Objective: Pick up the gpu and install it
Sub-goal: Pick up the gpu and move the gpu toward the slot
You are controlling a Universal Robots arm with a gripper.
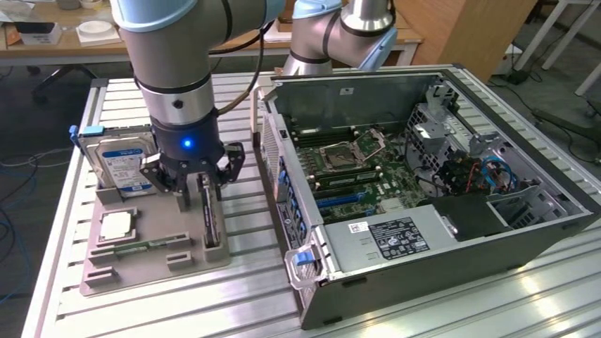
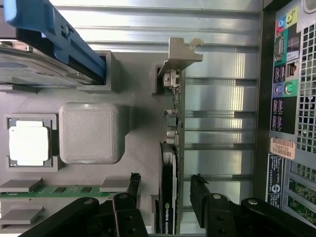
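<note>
gripper (image 2: 166, 177), jaws spread, straddles the gpu (image 2: 176, 118) standing on edge.

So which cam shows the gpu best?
Wrist view: the gpu is close up, silver bracket clear, the open gripper straddling it. Exterior view gives just its thin dark edge in the tray below the gripper.

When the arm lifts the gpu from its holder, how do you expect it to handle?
Probably stiff: the gpu is a flat board standing on edge in the tray. Likely fragile, with exposed components. Its metal bracket may make one end heavier.
</note>
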